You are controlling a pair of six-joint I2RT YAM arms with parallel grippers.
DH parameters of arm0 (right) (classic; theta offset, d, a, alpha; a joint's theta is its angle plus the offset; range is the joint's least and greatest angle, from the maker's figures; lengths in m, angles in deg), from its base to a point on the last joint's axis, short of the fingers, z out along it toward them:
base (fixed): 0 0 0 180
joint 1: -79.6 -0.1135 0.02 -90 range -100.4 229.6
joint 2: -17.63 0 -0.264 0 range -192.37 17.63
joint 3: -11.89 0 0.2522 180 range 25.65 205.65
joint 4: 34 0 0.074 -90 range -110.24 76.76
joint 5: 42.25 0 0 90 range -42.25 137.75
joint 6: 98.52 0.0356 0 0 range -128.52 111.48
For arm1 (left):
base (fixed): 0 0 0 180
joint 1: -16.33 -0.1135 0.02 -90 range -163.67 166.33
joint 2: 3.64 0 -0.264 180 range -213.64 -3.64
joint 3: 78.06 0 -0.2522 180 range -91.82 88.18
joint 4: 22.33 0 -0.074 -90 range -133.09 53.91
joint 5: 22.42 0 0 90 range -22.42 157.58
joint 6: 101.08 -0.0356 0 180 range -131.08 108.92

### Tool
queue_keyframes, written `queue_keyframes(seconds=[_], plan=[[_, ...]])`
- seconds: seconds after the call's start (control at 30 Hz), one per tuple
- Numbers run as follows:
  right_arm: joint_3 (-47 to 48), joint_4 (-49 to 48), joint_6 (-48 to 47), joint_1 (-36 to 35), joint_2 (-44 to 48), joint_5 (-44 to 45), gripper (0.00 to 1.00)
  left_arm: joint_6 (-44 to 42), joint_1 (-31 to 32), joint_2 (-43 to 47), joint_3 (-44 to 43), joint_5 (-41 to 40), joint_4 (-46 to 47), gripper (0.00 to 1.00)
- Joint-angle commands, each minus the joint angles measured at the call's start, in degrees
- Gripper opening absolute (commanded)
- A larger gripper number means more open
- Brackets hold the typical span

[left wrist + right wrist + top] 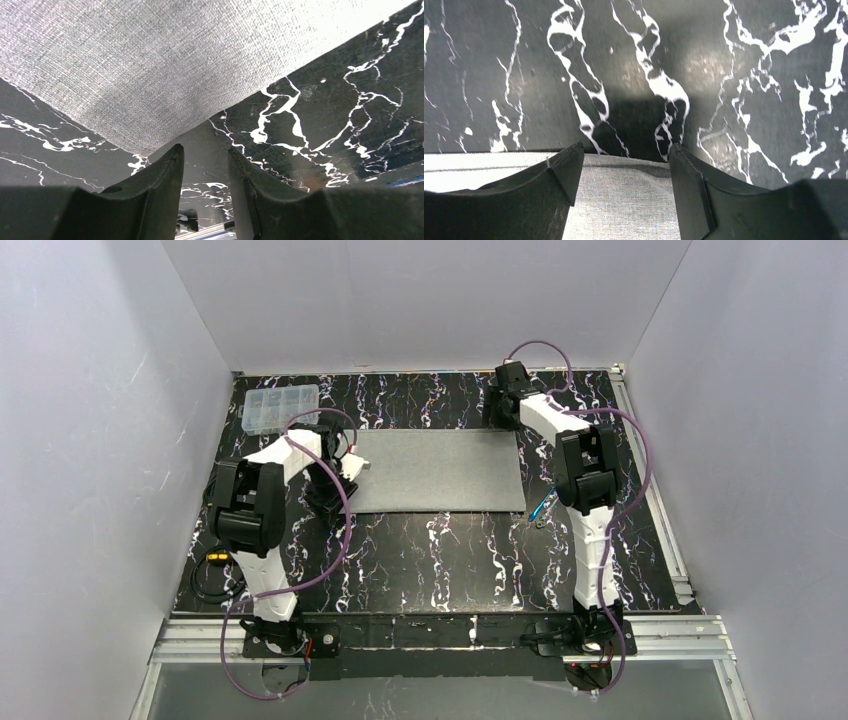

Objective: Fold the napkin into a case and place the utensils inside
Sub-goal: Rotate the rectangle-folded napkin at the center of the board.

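Looking down from above, we see a black tabletop veined with white marbling [440, 560], closed in on three sides by plain, pale lavender-white wall panels [420, 300]. A silver metal rail [440, 632] runs along the bottom of the frame, where both arm bases are bolted.

The napkin [438, 470], a soft light-grey woven cloth, lies flat as a wide rectangle in the upper middle of the table. A clear plastic compartment box [281, 408] sits at the upper left, apart from the cloth. The utensils [541, 506], slim shiny metal pieces with a bright blue one showing, lie on the table just off the cloth's lower right corner, partly hidden by the right arm.

In the left wrist view, the left gripper [205, 150] has its dark fingers a narrow gap apart, with bare table between them and a cloth corner just ahead. In the right wrist view, the right gripper [625, 150] stands wide and holds nothing, with the cloth's edge running across below the gap.
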Motion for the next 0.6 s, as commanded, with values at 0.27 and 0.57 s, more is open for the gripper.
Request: queue_keyframes(seconds=[0.27, 0.57], plan=[[-20.56, 4.81, 3.85, 0.04, 13.06, 0.8, 0.68, 1.16, 1.74, -3.78, -5.4, -5.98, 3.21, 0.35], [-38.45, 3.42, 6.06, -1.81, 28.15, -1.38, 0.67, 2.63, 2.95, -8.08, -13.44, -5.59, 2.04, 0.35]])
